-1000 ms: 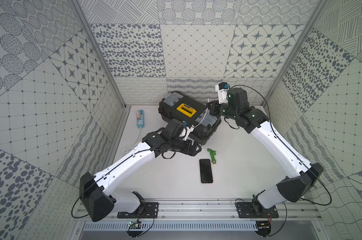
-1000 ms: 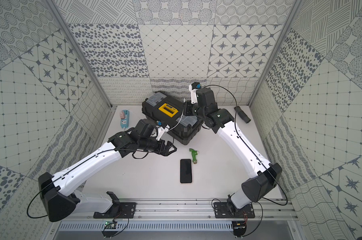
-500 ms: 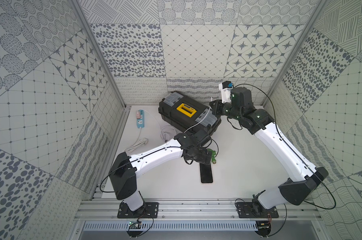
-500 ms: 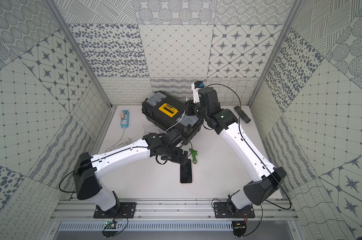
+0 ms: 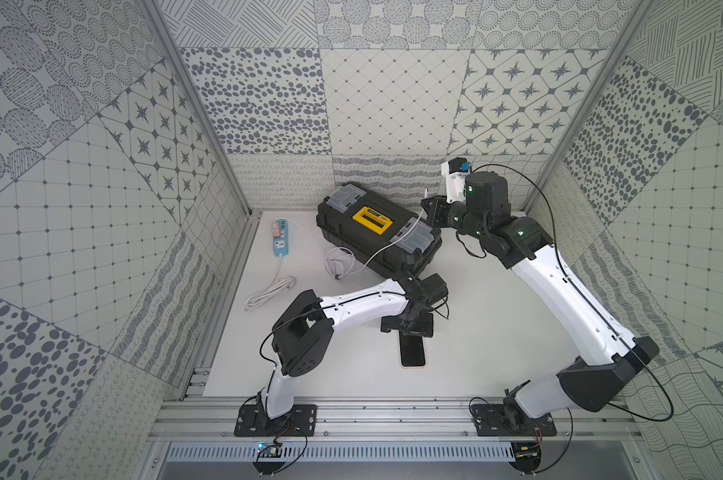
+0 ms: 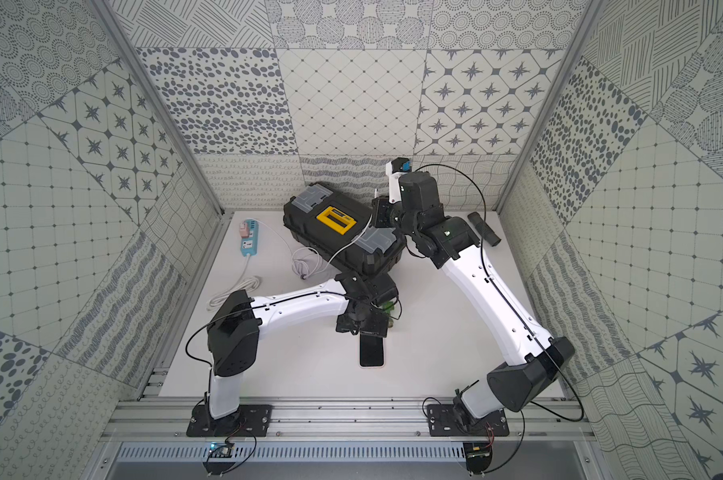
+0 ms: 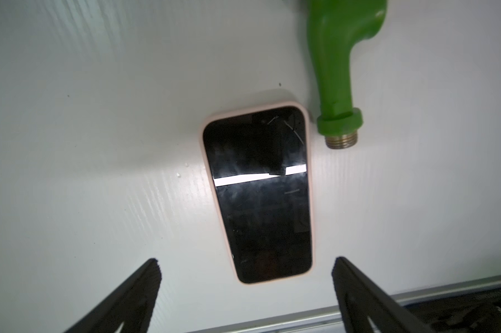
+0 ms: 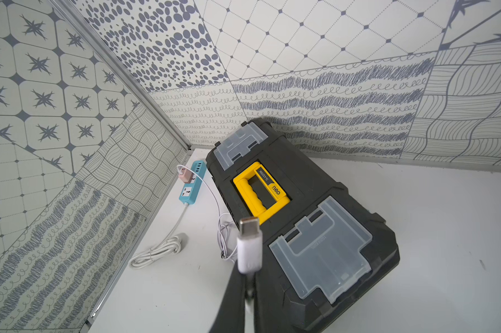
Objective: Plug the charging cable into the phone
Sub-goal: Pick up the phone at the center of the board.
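Note:
The phone [image 5: 413, 354] [image 6: 371, 352] lies flat, screen up, on the white table near the front middle. My left gripper [image 5: 407, 329] [image 7: 246, 261] hovers over its far end, open and empty, with both black fingers wider apart than the phone [image 7: 260, 196]. My right gripper [image 5: 428, 201] [image 8: 249, 291] is raised at the back, above the toolbox corner, shut on the charging cable [image 8: 249, 253] just behind its silvery plug [image 8: 249, 226]. The charging cable [image 5: 386, 247] trails over the toolbox to a loose coil [image 5: 339, 262] and on to the power strip.
A black toolbox with a yellow handle [image 5: 376, 232] [image 8: 301, 219] stands at the back. A blue power strip [image 5: 280, 237] with its thick white cord [image 5: 268, 291] lies at the left. A green nozzle [image 7: 335, 72] lies beside the phone's far end. A black cylinder [image 6: 483, 228] lies at the back right.
My left arm has swung from beside the toolbox to above the phone, staying open. My right arm has shifted slightly right with the cable in its grip.

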Controlling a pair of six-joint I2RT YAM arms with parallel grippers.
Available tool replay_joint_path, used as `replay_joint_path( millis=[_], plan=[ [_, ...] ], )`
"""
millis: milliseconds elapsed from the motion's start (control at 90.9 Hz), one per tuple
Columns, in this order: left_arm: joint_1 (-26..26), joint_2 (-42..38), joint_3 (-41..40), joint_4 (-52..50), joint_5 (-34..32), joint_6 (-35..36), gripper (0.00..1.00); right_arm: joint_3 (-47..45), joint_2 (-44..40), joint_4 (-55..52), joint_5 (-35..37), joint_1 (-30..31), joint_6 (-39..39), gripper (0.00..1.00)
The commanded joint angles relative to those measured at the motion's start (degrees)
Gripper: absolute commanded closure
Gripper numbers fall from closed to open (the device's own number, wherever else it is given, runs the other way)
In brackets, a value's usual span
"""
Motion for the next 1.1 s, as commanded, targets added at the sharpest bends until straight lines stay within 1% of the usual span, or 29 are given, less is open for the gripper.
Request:
replay_joint_path(
  millis=[0, 275, 462, 781, 1012, 1089],
  plan=[
    [-0.5, 3.0, 0.3, -4.1, -3.8, -3.5, 0.05, -1.6, -2.6, 1.6, -0.1, -0.2, -0.1, 1.0],
    [-0.6, 7.7, 2.7, -2.5, -2.9, -2.4, 0.07, -5.7, -3.9, 1.6, -0.4, -0.9, -1.3, 1.0],
    [-0.7, 7.8, 3.0, -0.9, -1.9, -1.8, 0.07, -6.8, -4.1, 1.7, -1.4, -1.0, -1.6, 1.0],
    [-0.6, 9.8, 5.3, 1.6, 2.0, -0.8, 0.07, -7.8, -4.2, 1.7, -2.4, -1.9, -2.2, 1.0],
    [-0.2, 12.7, 8.0, -0.5, 2.1, -0.9, 0.05, -8.4, -4.1, 1.7, -3.9, -2.9, -2.3, 1.0],
    [-0.1, 13.1, 8.2, 0.7, 2.6, -0.6, 0.05, -8.8, -4.2, 1.7, -4.6, -3.3, -2.3, 1.0]
  ],
)
